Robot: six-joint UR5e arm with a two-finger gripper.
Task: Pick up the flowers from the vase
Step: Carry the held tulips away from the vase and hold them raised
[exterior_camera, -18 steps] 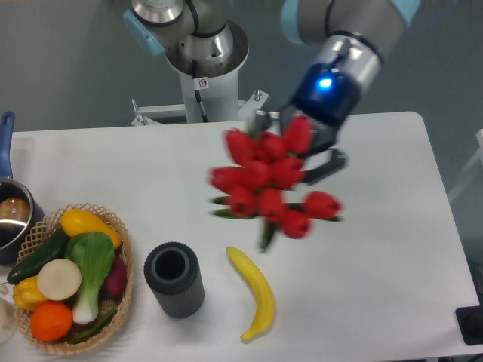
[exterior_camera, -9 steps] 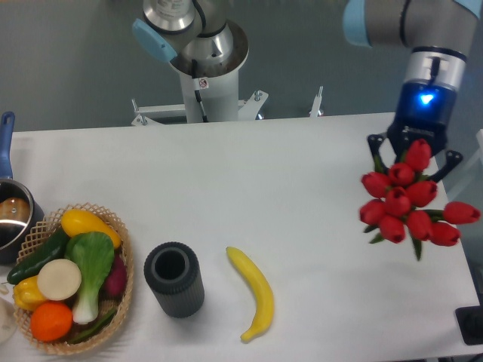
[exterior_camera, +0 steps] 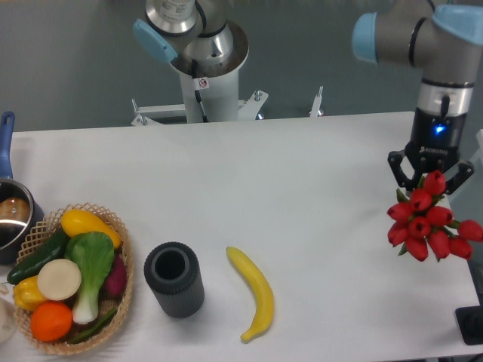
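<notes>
End effector (exterior_camera: 431,175) out at three o'clock, fingers clamped on the flowers (exterior_camera: 429,226), which hang just past the table (exterior_camera: 317,196) edge, well apart from the empty vase (exterior_camera: 174,279) down at seven o'clock. The risk: the grip looks to be on the stems alone, heads dangling low, so a quick swing could slip the bouquet loose and off the table. The arm reaches in from above, wrist pointing down at a slant.

1 bunch of red tulip buds (exterior_camera: 427,226) | 1 ribbed dark grey cylinder vase (exterior_camera: 174,280) | 1 yellow banana (exterior_camera: 254,292) | 1 woven wicker basket (exterior_camera: 121,305) | 1 blue-handled metal pot (exterior_camera: 10,215)
</notes>
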